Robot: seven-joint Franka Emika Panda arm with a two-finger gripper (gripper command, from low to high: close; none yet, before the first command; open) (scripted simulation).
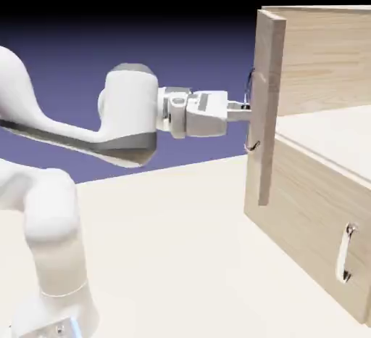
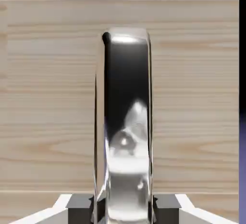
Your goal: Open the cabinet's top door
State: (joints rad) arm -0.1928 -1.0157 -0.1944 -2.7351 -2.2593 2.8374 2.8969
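Tool (image 1: pixel 245 108) was seen pinched on the curved silver handle (image 2: pixel 124 122) of the top door (image 1: pixel 265 104), which was swung partly out from the cabinet (image 1: pixel 326 61) on the table (image 1: pixel 181 257).

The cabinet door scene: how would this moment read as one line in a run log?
stage: pulling | gripper: shut on handle | top door: swung partly open | cabinet: lower panel closed
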